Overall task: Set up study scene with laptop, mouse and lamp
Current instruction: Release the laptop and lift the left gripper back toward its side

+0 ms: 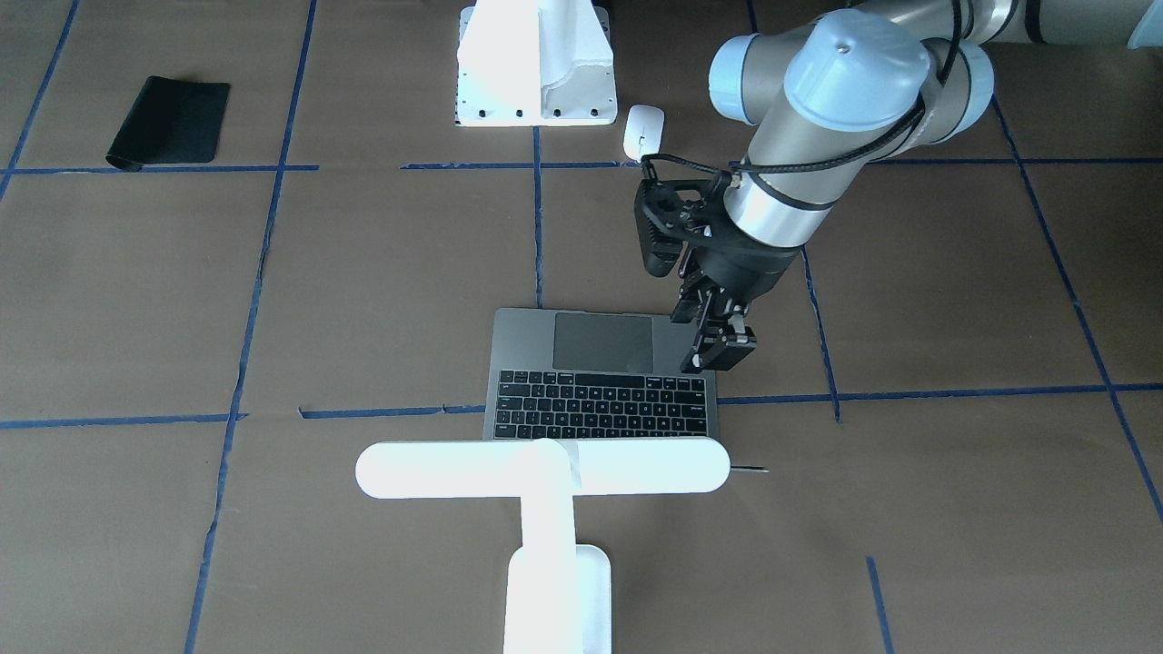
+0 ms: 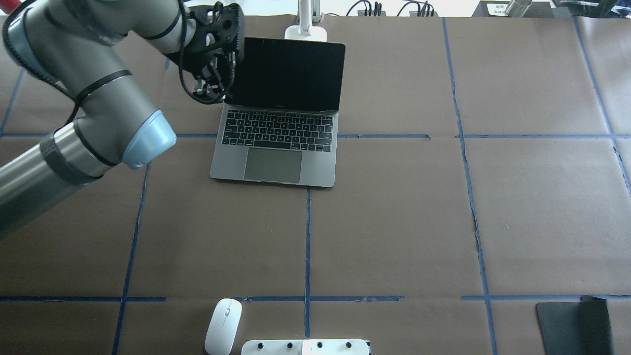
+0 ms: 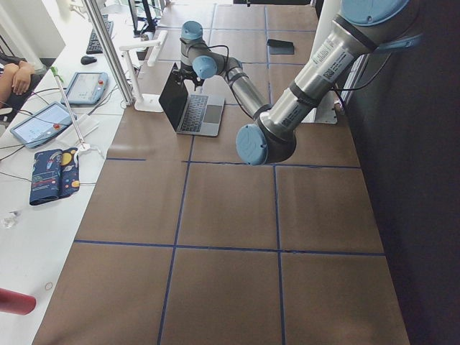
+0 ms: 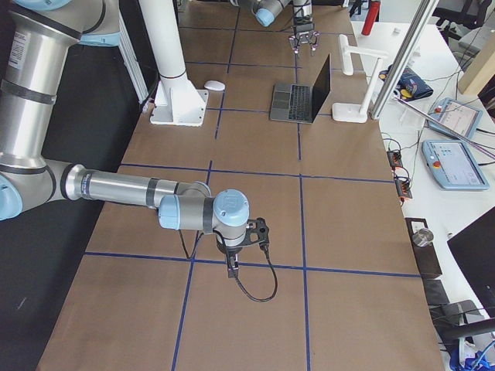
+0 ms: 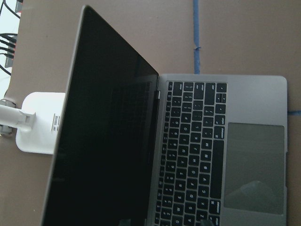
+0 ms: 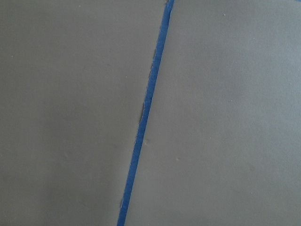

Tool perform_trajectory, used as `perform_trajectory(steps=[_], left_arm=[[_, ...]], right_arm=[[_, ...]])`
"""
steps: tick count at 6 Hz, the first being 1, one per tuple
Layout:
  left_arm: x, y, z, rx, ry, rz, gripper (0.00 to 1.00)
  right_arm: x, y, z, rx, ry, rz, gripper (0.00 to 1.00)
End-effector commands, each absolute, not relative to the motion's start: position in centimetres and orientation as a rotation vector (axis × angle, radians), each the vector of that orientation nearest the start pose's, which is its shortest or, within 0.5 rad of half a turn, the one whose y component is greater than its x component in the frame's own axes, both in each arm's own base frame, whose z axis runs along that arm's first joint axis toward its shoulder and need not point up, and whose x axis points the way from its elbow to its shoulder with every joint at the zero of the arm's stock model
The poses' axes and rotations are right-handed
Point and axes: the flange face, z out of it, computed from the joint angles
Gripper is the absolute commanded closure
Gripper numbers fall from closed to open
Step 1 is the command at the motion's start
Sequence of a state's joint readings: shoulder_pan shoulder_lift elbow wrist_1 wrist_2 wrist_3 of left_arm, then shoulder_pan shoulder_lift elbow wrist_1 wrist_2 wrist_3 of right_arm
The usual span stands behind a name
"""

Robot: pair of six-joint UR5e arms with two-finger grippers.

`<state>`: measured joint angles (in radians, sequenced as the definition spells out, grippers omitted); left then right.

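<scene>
The dark-grey laptop [image 2: 278,143] stands open, its black screen upright and facing the robot; it also shows in the front-facing view [image 1: 600,372] and the left wrist view [image 5: 188,155]. My left gripper [image 2: 209,91] hovers at the screen's left edge, above the deck's corner [image 1: 713,341], open and empty. The white lamp [image 1: 545,468] stands just behind the laptop, its bar head over the screen; its base shows in the left wrist view [image 5: 40,122]. The white mouse [image 2: 223,325] lies near the robot's side of the table. My right gripper [image 4: 232,267] hangs low over bare paper, empty; I cannot tell whether it is open or closed.
A blocky white stand [image 2: 305,346] sits beside the mouse at the near edge. A flat black mat [image 2: 574,325] lies at the near right corner. Blue tape lines [image 6: 146,113] cross the brown paper table. Tablets and cables lie on the side bench [image 4: 456,154].
</scene>
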<state>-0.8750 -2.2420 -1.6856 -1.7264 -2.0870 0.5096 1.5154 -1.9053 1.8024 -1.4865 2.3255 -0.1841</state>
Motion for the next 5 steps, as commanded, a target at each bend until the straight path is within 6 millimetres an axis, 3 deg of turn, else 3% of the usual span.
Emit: perform_trajectory(steps=[1, 2, 3, 4, 5], left_arm=[[32.7, -53.5, 23.8, 0.887, 0.609, 1.317, 0.0], [30.1, -51.0, 23.6, 0.778, 0.6, 1.296, 0.0], [27.6, -49.9, 23.5, 0.711, 0.588, 1.267, 0.0], [25.6, -48.9, 26.8, 0.598, 0.61, 1.129, 0.0], [24.9, -48.4, 28.6, 0.505, 0.643, 0.96, 0.0]], right_arm=[[4.6, -35.2, 67.8, 0.033, -0.754, -0.223, 0.0], [4.6, -35.2, 67.7, 0.034, -0.754, -0.222, 0.0], [4.6, -35.3, 67.5, 0.037, -0.754, -0.219, 0.0], [4.6, -35.3, 67.3, 0.04, -0.754, -0.218, 0.0], [4.5, -35.7, 65.9, 0.065, -0.758, -0.224, 0.0]])
